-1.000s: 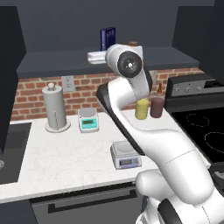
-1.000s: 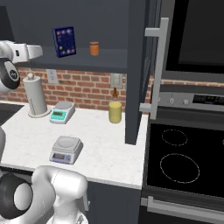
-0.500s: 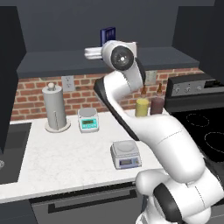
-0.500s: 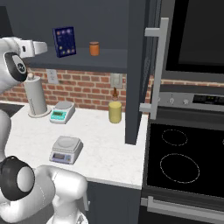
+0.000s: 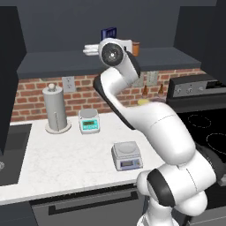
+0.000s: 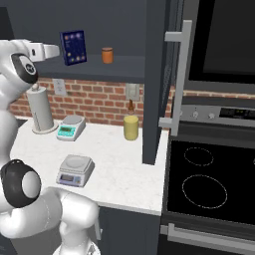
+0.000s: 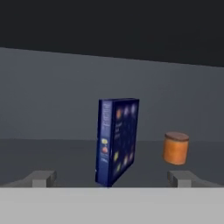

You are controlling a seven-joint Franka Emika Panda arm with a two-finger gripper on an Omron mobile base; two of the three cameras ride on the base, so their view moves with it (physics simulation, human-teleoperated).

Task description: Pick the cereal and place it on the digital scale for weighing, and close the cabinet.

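The cereal point(image 7: 116, 140) is a dark-blue box standing upright on the cabinet shelf, also seen from the sides point(image 6: 73, 48) point(image 5: 108, 33). My gripper point(image 7: 113, 180) is open, and its fingertips point(image 7: 42, 178) sit wide apart on either side of the box, still short of it. From the right base view the gripper point(image 6: 56, 50) hovers at shelf height just left of the box. The digital scale point(image 6: 74, 170) point(image 5: 126, 156) with the bluish-purple front sits on the counter, its plate bare. The cabinet door point(image 6: 158, 79) stands open with its silver handle point(image 6: 180, 74) facing out.
A small orange can point(image 7: 176, 148) point(image 6: 107, 55) stands on the shelf right of the cereal. On the counter are a teal-front scale point(image 5: 89, 121), a paper-towel roll point(image 5: 56, 109) and a yellow bottle point(image 6: 131, 127). The stove point(image 6: 206, 179) lies to the right.
The arm has raised and stretched the hand along the shelf toward the cereal. The box, can and scales have not moved.
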